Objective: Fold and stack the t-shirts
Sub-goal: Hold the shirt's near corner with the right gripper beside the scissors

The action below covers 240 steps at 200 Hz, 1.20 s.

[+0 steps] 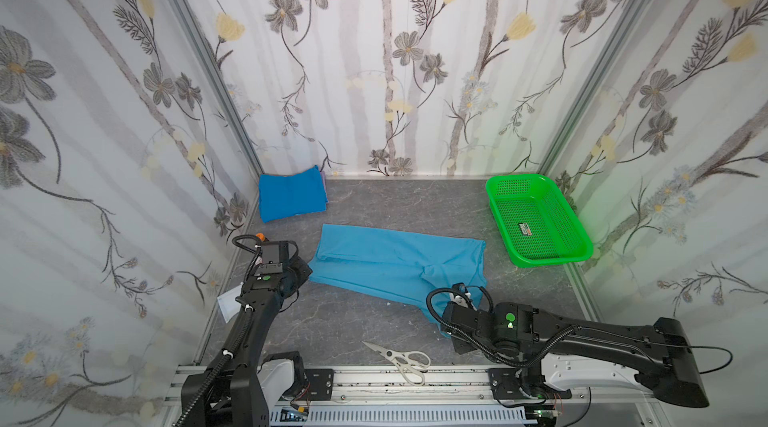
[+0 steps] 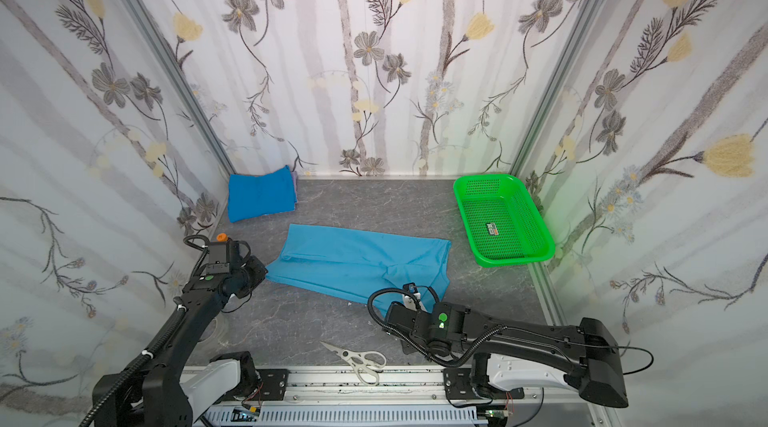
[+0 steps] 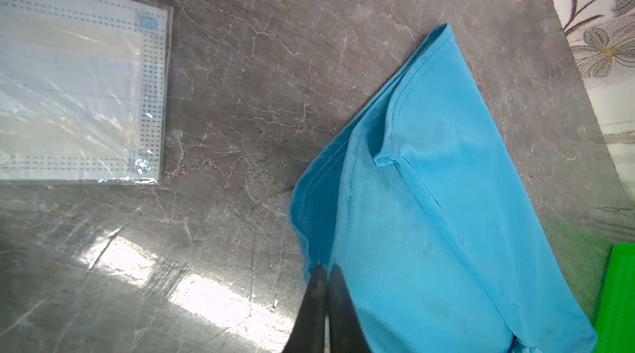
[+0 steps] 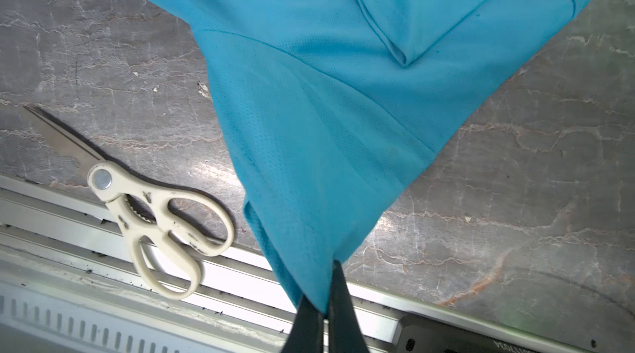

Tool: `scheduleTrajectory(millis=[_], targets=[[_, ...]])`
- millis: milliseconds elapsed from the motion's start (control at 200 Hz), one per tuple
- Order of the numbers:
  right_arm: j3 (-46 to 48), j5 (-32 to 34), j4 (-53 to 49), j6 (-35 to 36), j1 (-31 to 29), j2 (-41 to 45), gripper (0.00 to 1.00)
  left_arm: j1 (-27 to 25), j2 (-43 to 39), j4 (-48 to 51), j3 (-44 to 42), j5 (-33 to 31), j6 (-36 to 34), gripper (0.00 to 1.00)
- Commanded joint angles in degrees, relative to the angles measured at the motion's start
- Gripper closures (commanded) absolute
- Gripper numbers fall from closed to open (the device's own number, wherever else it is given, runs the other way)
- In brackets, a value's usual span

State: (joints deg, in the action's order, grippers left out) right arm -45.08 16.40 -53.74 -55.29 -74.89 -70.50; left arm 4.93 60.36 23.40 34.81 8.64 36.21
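The left tool [image 3: 324,270] is closed on the light shirt's [image 1: 386,262] corner, the right tool [image 4: 326,303] on its sleeve. The dark shirt [image 1: 291,196] lies folded in the surface's [image 1: 353,321] far-left corner.

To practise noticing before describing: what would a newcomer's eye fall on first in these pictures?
The light blue t-shirt spread across the middle of the grey table, with the left hand and the right hand each shut on an edge of it. Next, the bright green basket at the far right and the folded darker blue t-shirt in the far left corner.
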Motion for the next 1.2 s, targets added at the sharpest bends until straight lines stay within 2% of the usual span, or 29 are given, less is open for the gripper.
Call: scheduleTrajectory(millis=[0, 35, 100, 180, 220, 390, 685, 759, 809, 1004, 1124, 1194], targets=[[0.13, -1.32, 3.21, 3.73, 0.15, -0.40, 0.94, 0.08, 0.11, 0.89, 0.38, 0.81, -0.83, 0.92], [0.76, -2.33, 5.07, 3.84, -0.04, -0.60, 0.87, 0.08, 0.20, 0.70, 0.19, 1.10, -0.85, 0.92], [3.42, -4.26, 8.13, 2.70, -0.55, -0.54, 0.65, 0.08, 0.20, 0.42, -0.17, 1.28, -0.79, 0.91], [6.51, -5.63, 10.35, 0.39, -1.23, 0.44, 0.49, 0.05, 0.20, 0.25, -0.45, 1.55, -0.79, 0.91], [7.56, -6.29, 11.42, -0.74, -1.62, 1.22, 0.46, 0.06, 0.16, 0.22, -0.53, 1.64, -0.87, 0.91], [12.00, -9.71, 17.23, -2.72, -2.99, 2.68, 0.45, 0.07, 0.81, -0.61, -0.53, 2.24, -0.70, 0.90], [13.22, -10.60, 26.16, -6.28, -7.11, -5.65, 0.53, 0.08, 0.51, -0.26, -0.49, 2.34, -0.79, 0.90], [13.86, -9.88, 26.49, -7.87, -7.48, -7.40, 0.59, 0.07, 0.96, -0.49, -0.28, 2.71, -0.79, 0.90], [14.03, -9.36, 26.34, -8.55, -7.54, -8.54, 0.67, 0.08, 1.23, -0.65, -0.32, 2.95, -0.72, 0.90], [12.48, -6.76, 19.33, -9.51, -7.94, -12.31, 1.00, 0.08, 0.94, -0.65, -0.32, 2.99, -0.70, 0.90], [7.57, -1.48, 10.73, -8.26, -8.09, -8.46, 1.00, 0.08, 0.65, -0.48, -0.13, 3.04, -0.69, 0.90], [4.85, 0.42, 6.71, -5.51, -6.03, -5.64, 1.00, 0.01, 0.30, -0.04, 0.59, 3.22, -0.78, 0.90]])
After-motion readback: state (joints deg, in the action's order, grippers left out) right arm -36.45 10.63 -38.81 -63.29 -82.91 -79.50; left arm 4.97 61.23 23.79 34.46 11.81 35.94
